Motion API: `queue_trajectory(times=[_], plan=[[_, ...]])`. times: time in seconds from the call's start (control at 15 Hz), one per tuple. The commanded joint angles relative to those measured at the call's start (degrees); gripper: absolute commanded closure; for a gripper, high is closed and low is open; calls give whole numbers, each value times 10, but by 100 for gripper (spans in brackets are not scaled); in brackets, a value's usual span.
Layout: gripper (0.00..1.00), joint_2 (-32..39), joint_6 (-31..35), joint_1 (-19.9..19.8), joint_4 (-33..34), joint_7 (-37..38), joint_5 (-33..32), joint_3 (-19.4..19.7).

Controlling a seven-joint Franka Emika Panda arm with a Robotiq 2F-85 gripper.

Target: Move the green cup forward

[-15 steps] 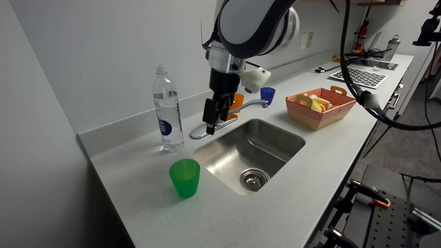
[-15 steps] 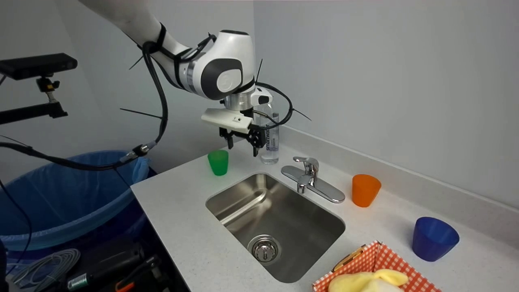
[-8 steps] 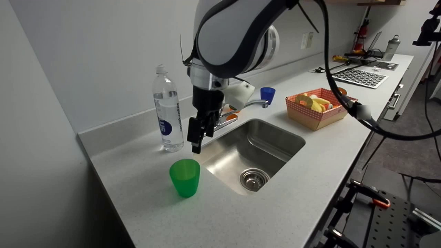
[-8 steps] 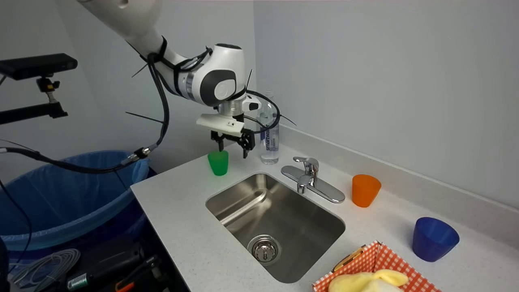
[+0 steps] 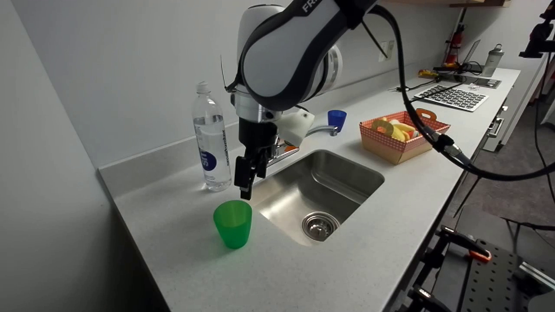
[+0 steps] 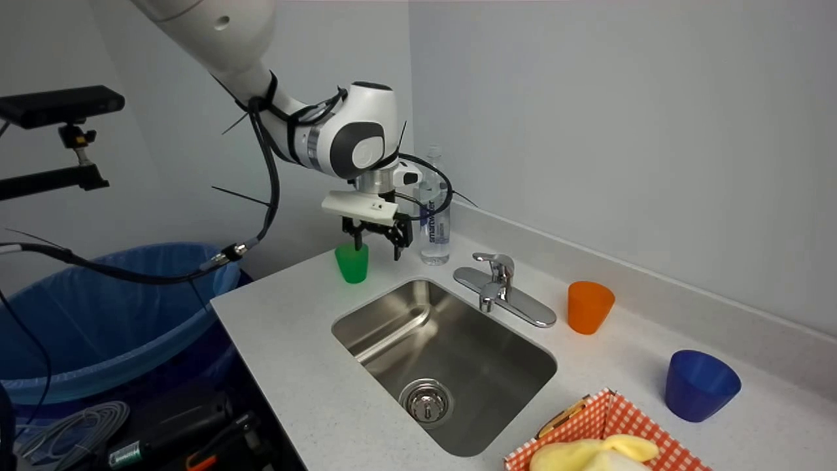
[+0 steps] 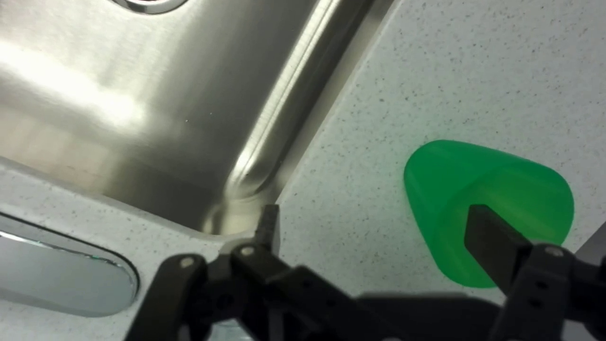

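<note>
The green cup (image 5: 233,225) stands upright on the counter beside the sink's corner. It also shows in an exterior view (image 6: 353,267) and at the right of the wrist view (image 7: 440,175). My gripper (image 5: 253,186) points down with nothing held, above counter height and beside the cup on its sink and bottle side. In an exterior view the gripper (image 6: 378,252) has one fingertip overlapping the cup's rim. In the wrist view the gripper (image 7: 374,215) has its fingers wide apart, and the right finger covers part of the cup. I cannot see any contact with the cup.
A tall water bottle (image 5: 212,151) stands close behind the gripper. A steel sink (image 6: 451,386) and faucet (image 6: 500,288) lie beside it. An orange cup (image 6: 590,307), a blue cup (image 6: 701,386) and a checked basket (image 5: 390,147) stand further along the counter.
My gripper has come down and moved toward the green cup, mostly in the earlier half second, with a slight further lowering since. The green cup has not moved.
</note>
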State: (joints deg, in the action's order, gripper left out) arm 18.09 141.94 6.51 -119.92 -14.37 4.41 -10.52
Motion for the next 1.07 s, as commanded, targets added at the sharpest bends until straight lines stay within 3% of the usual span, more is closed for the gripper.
queue_trajectory(times=[0.0,0.07,0.4,0.47,0.6,1.0], plan=[[0,13,0,-1,19,-14,-11,-3],[0,56,18,25,46,17,-29,-5],[0,105,18,52,87,23,-59,-8],[25,114,21,60,93,28,-65,-7],[35,128,15,71,110,42,-77,-3],[82,153,17,80,141,40,-96,0]])
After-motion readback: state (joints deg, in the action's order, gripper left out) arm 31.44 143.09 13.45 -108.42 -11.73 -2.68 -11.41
